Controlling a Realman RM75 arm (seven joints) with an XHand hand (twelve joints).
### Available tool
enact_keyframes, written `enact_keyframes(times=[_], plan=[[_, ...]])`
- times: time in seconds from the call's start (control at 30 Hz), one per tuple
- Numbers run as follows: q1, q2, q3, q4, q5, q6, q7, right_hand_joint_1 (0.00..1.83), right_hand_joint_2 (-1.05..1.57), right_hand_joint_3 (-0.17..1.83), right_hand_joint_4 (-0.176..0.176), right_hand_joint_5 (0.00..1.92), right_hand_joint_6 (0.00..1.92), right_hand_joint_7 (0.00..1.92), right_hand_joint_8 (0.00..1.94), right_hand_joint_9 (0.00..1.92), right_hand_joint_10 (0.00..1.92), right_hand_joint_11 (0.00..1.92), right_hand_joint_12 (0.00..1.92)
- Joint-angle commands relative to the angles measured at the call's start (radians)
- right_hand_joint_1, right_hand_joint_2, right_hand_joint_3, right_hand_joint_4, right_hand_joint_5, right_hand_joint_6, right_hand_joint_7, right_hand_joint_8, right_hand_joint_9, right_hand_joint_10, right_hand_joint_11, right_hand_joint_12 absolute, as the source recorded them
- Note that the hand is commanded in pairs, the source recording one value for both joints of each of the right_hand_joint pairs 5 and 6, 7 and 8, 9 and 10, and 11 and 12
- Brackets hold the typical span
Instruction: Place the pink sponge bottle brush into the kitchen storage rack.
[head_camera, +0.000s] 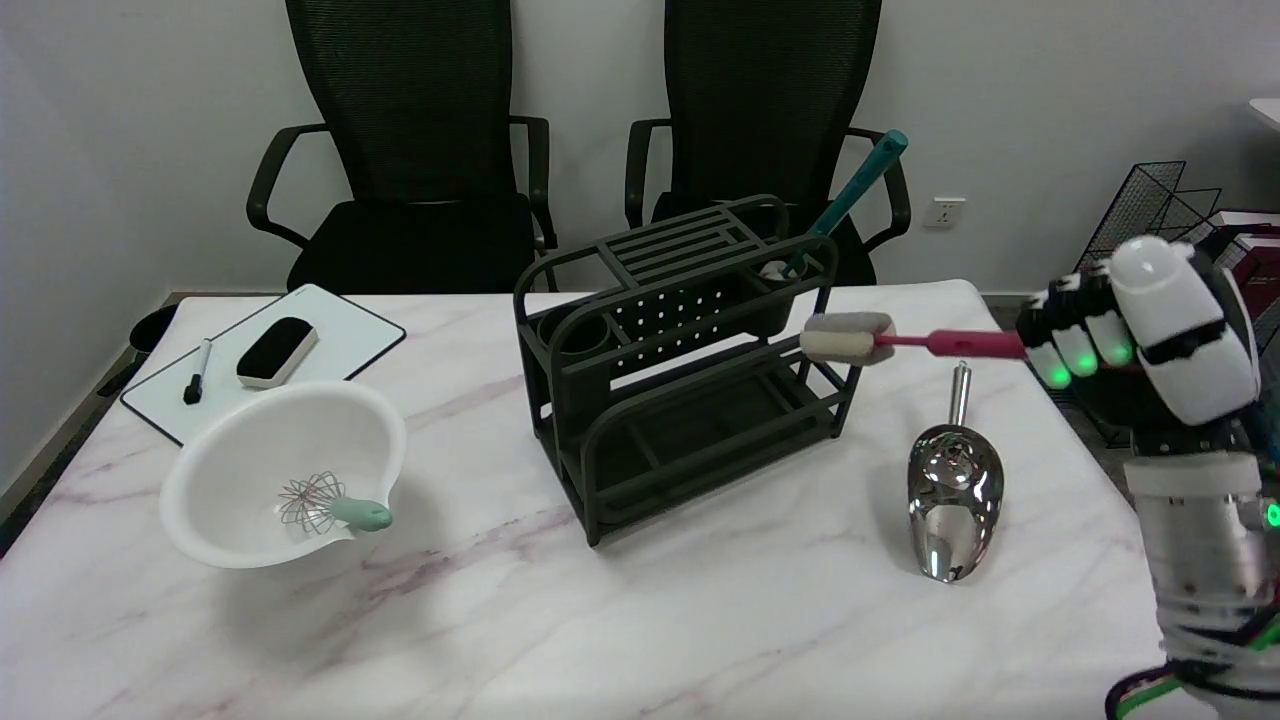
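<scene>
My right hand (1140, 330) is raised above the table's right edge and grips the pink handle of the sponge bottle brush (900, 341). The brush lies almost level in the air, pointing left. Its pale sponge head (846, 337) hangs just beside the right end of the dark green storage rack (680, 370), about level with the upper tier. The rack stands in the middle of the table, with a slatted top, round cup holders and one lower shelf. A teal-handled brush (848, 200) stands tilted in its rear right holder.
A shiny metal scoop (953, 490) lies on the table below the brush. A white bowl (260, 440) with a teal-handled whisk (330, 505) sits at the left. Behind it lies a whiteboard (330, 350) with an eraser and a marker. Two black chairs stand behind the table.
</scene>
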Motion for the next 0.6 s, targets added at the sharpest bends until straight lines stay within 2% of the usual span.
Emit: enact_keyframes(times=[0.03, 0.33, 0.43, 0.6], plan=[[0.162, 0.128, 0.379, 0.212, -0.056, -0.629, 0.167, 1.02, 1.57, 1.07, 0.000, 1.92, 1.92, 1.92, 1.92, 1.92, 1.92, 1.92, 1.92], [0.447, 0.167, 0.374, 0.215, -0.061, -0.955, 0.303, 1.03, 1.57, 0.93, 0.000, 1.92, 1.92, 1.92, 1.92, 1.92, 1.92, 1.92, 1.92], [0.496, 0.178, 0.374, 0.219, -0.063, -1.066, 0.353, 1.03, 1.57, 0.93, 0.000, 1.92, 1.92, 1.92, 1.92, 1.92, 1.92, 1.92, 1.92], [0.540, 0.186, 0.378, 0.219, -0.063, -1.130, 0.396, 1.03, 1.57, 0.93, 0.000, 1.92, 1.92, 1.92, 1.92, 1.92, 1.92, 1.92, 1.92]])
